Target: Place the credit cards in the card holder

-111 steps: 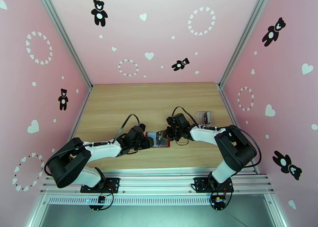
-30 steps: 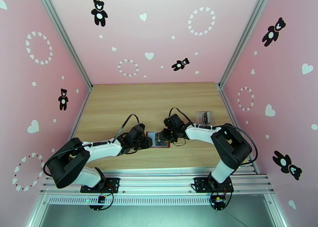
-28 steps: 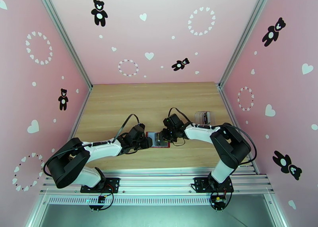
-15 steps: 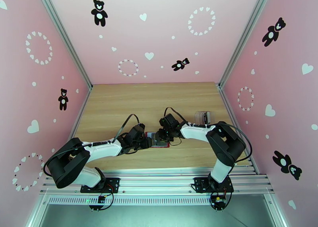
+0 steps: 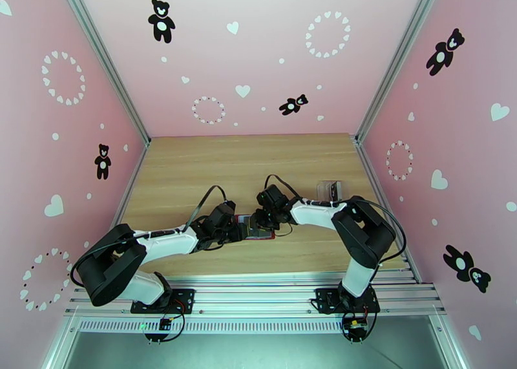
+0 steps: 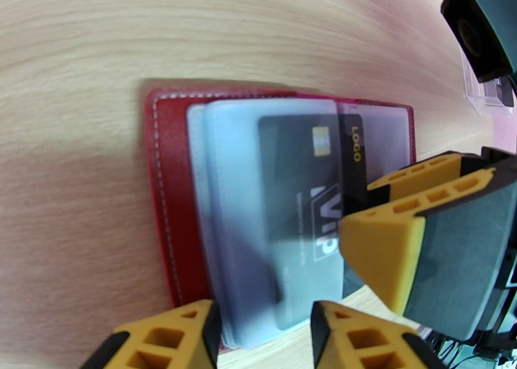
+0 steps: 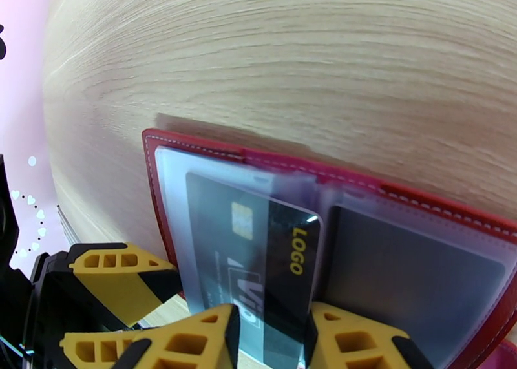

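Currently the card holder (image 5: 266, 233) lies open and flat on the tabletop (image 5: 194, 163), near the front edge, between the two arms. In the left wrist view its red cover (image 6: 165, 196) faces down and the clear sleeves are fanned on top.

Credit card (image 7: 258, 247): dark face, gold chip, "LOGO" and "VIP" print legible. Its far part sits under a clear sleeve of the left-hand page; its near end sticks out toward the right arm.

Right end effector (image 7: 271, 338): fingers apart, not closed on the card, with one yellow finger over its face and one at its protruding edge. From the left wrist view the same fingers (image 6: 381, 260) are at the card's protruding edge, over the open holder.

Left end effector (image 6: 263, 338): fingers stand moderately apart, astride the edge of the sleeve stack. Cannot tell whether they pinch it or only bracket it.

Clear plastic case (image 5: 331, 189) sits well apart, behind the right arm.
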### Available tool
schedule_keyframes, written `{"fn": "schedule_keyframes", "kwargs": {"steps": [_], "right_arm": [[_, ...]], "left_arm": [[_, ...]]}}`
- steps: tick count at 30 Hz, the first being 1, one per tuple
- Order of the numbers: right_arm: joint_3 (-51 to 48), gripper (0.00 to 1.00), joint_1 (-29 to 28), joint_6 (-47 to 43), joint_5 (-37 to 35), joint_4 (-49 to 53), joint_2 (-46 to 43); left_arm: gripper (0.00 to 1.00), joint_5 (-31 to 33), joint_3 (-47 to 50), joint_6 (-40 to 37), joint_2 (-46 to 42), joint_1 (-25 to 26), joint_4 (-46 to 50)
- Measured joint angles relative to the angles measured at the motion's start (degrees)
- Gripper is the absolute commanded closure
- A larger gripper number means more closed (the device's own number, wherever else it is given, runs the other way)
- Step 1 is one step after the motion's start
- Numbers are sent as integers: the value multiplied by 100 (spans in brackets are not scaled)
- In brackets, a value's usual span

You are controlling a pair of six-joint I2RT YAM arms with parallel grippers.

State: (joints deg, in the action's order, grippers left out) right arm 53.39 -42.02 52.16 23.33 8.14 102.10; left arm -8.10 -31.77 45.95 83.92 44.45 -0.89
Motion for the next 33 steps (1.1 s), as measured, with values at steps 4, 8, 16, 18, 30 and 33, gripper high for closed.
{"fn": "schedule_keyframes", "kwargs": {"steps": [4,8,16,18,30,33], "right_arm": [[9,66,0,33,24,-20,24],[87,65,-11,-17,-42,116,24],[214,59,-39,-247,-337,555,-76],[258,58,-39,-326,-442,691,-118],[562,62,-39,-483,-625,946,-70],[568,63,-42,-479,-610,933,17]], "left_arm": [[59,0,4,22,0,0,-2],[59,0,4,20,-2,0,2],[59,0,4,-9,-345,-20,157],[59,9,4,-39,-479,-50,203],[72,70,-11,-90,-125,-101,284],[74,107,-11,-85,-44,-103,280]]}}
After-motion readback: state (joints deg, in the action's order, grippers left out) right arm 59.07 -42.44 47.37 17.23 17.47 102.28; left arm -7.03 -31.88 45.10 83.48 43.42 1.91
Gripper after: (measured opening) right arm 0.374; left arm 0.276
